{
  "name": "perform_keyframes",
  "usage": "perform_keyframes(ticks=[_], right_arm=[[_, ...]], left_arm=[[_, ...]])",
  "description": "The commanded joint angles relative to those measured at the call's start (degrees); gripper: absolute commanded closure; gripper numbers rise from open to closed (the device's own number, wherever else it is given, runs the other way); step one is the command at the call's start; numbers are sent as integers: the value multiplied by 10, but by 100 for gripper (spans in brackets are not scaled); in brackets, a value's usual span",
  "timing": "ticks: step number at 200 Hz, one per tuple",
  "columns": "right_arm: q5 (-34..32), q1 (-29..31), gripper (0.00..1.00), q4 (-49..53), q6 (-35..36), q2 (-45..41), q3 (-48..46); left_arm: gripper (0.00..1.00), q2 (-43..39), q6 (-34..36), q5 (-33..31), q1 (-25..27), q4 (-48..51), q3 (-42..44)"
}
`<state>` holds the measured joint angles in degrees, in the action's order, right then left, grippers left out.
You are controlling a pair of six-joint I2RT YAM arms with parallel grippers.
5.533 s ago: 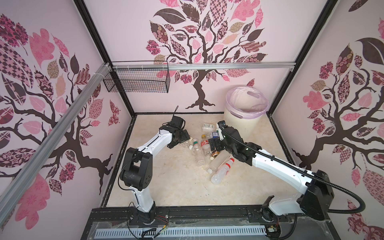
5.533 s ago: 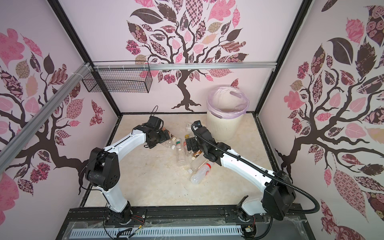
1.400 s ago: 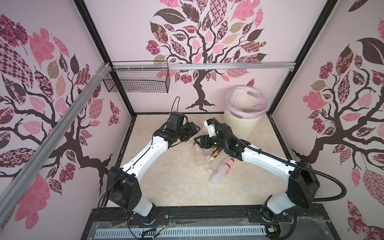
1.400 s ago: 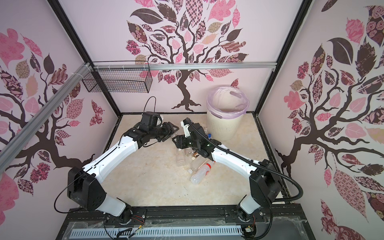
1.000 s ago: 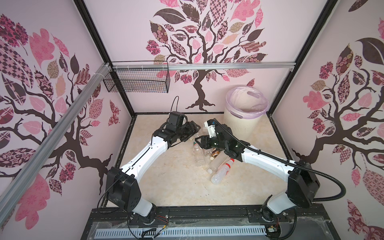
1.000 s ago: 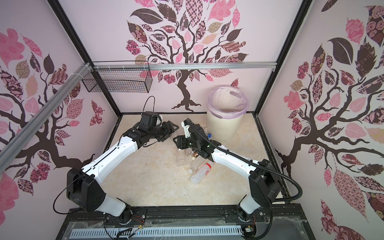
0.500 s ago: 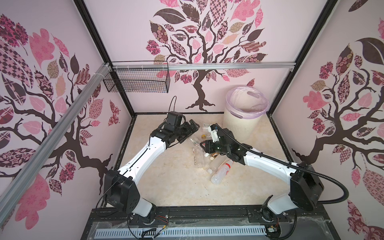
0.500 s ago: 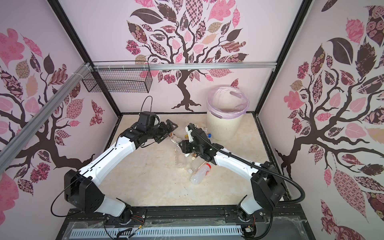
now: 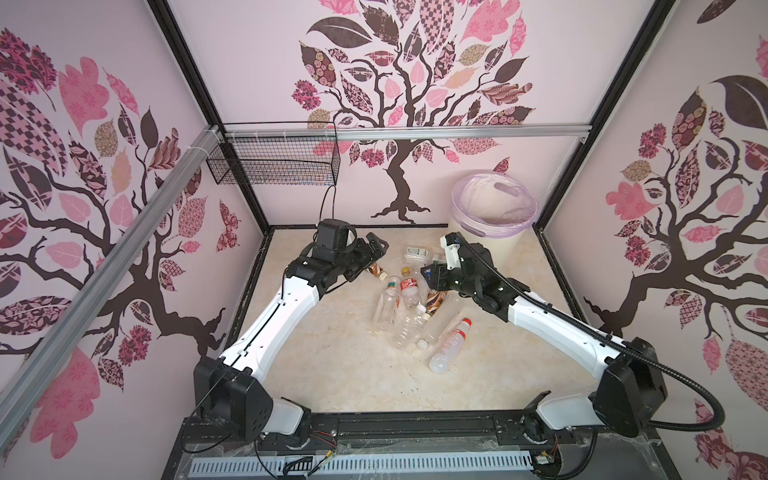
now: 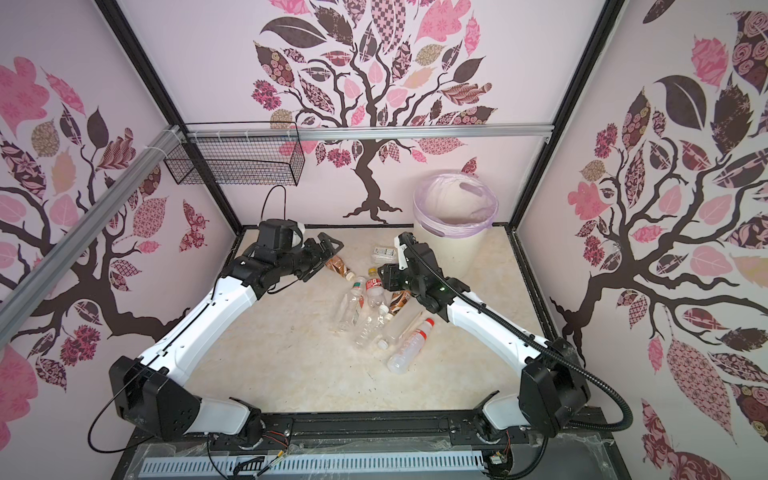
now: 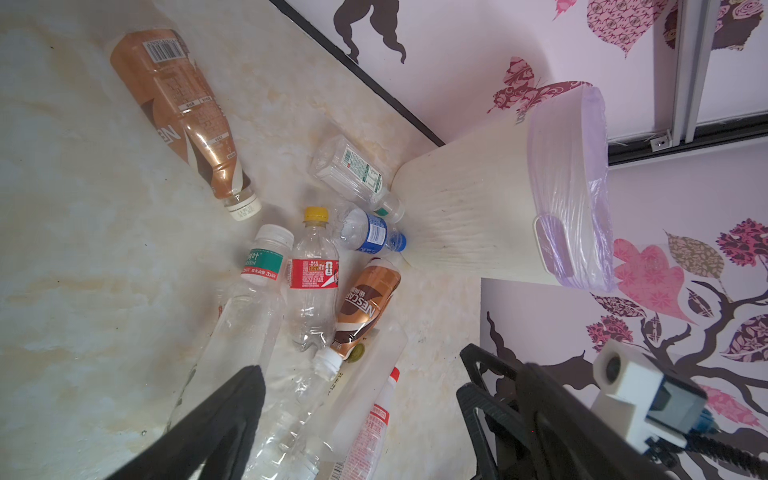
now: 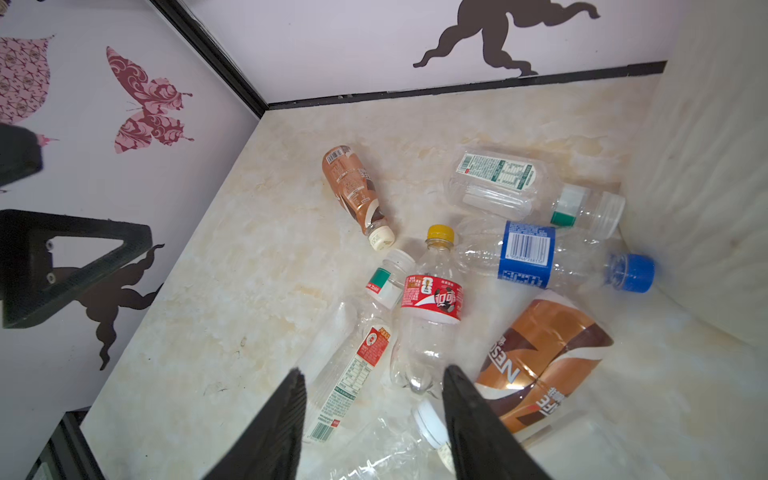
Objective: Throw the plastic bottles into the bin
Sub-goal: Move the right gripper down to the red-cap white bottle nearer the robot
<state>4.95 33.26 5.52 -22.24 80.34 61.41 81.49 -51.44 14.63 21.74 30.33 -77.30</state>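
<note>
Several plastic bottles lie in a pile mid-table. Among them are a brown bottle (image 9: pixel 376 270) (image 11: pixel 183 108), a red-labelled yellow-capped one (image 9: pixel 409 286) (image 12: pixel 432 299), a blue-labelled one (image 12: pixel 525 253) and a red-capped one (image 9: pixel 449 345). The cream bin (image 9: pixel 507 249) (image 10: pixel 457 253) with its lilac bag stands at the back right. My left gripper (image 9: pixel 374 255) (image 11: pixel 359 378) hangs wide open and empty above the brown bottle. Over the pile's back edge, my right gripper (image 9: pixel 430 274) (image 12: pixel 374 374) is open with nothing between its fingers.
A black wire basket (image 9: pixel 274 166) hangs on the back left wall under a metal rail. A clear square bottle (image 9: pixel 417 251) lies near the foot of the bin. Patterned walls close in the table on three sides.
The left gripper has stayed wide open and drawn back a little. The right gripper has barely moved sideways, and its jaws have parted somewhat.
</note>
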Motion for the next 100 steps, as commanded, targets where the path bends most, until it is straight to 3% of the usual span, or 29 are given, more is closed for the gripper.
perform_keyframes(ticks=[1,52,73,100], right_arm=[[10,2,38,2,-8,2,-22],[10,2,25,-5,-12,1,-59],[0,2,14,-2,-13,-9,-75],[-71,2,1,50,-21,-42,-95]], left_arm=[[2,-1,9,6,-3,-4,27],[2,6,13,10,-5,-4,47],[2,7,13,12,-6,-5,49],[2,7,16,19,-6,-6,56]])
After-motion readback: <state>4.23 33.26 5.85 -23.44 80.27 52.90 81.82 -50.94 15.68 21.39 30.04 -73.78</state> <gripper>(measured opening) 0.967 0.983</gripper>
